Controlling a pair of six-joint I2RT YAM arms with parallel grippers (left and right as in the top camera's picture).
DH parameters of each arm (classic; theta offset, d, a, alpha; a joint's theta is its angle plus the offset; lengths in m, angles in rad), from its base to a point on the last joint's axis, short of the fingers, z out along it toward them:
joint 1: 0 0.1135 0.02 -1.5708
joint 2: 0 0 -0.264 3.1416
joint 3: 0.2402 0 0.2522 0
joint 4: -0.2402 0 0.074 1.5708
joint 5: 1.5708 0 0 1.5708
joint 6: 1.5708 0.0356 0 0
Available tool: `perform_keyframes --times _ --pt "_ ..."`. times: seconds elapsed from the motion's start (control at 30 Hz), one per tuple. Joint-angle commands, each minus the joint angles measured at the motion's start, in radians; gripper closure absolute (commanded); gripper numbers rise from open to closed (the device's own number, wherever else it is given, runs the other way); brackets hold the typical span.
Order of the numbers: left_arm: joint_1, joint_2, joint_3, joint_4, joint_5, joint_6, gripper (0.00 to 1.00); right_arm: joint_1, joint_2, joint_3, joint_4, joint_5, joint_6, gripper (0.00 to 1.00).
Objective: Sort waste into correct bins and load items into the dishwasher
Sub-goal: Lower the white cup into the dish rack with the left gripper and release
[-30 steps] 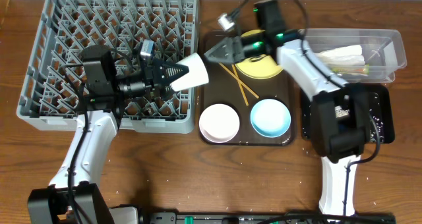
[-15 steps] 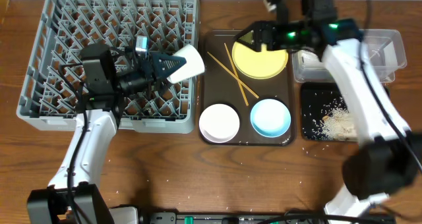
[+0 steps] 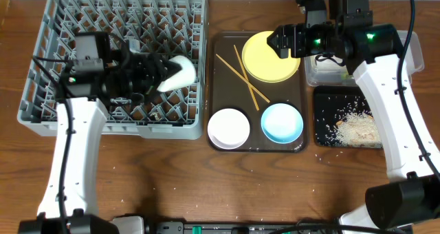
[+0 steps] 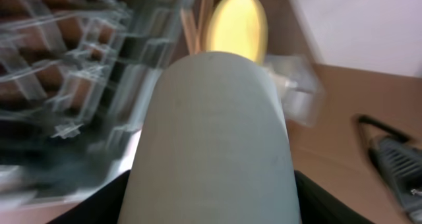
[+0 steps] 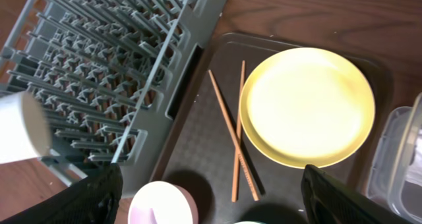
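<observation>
The white cup [image 3: 180, 70] sits between the fingers of the left tool [image 3: 161, 76], which is clamped on it. The cup lies on its side over the right part of the grey dish rack [image 3: 41, 34], with its free end pointing toward the brown tray [image 3: 221, 89]. Whether it touches the pegs cannot be told. In the left wrist view the cup [image 4: 214, 138] fills the middle of the frame, with a dark finger [image 4: 109, 197] pressed to each flank.

The left arm comes up from the near edge of the table [image 3: 172, 179] along the rack's left side. It then bends right, so the wrist reaches sideways across the rack.

The right tool [image 3: 280, 40] hangs above the upper right edge of the yellow plate [image 3: 270, 58]. Its fingers [image 5: 99, 197] are spread wide apart with nothing between them. The right arm rises from the near right corner, passes beside the black tray [image 3: 326, 103] and over the clear tub [image 3: 317, 76], then turns left at the elbow toward the plate.

On the brown tray, the plate lies at the far end and the chopsticks [image 3: 249, 86] lie crossed just beside it on its left. The white bowl [image 3: 229, 127] and light-blue bowl [image 3: 282, 122] stand side by side at the near end. Whitish rice scraps [image 3: 354, 124] lie in the black tray.
</observation>
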Motion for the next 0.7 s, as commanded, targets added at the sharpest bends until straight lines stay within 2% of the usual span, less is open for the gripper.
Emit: perform_keyframes --times 0.0,0.13,0.27,0.67 --pt "-0.038 -0.004 0.105 -0.121 -0.314 0.128 0.74 0.003 -0.01 0.003 -0.001 0.025 -0.015 0.16" --pt "-0.109 0.002 0.11 -0.204 -0.477 0.13 0.74 0.003 -0.01 0.003 -0.002 0.033 -0.018 0.15" --pt "-0.191 0.03 0.099 -0.253 -0.581 0.126 0.74 0.003 -0.01 0.003 -0.005 0.035 -0.018 0.15" --pt "-0.283 0.22 0.09 -0.26 -0.625 0.11 0.75 0.004 -0.01 0.003 -0.034 0.035 -0.018 0.15"
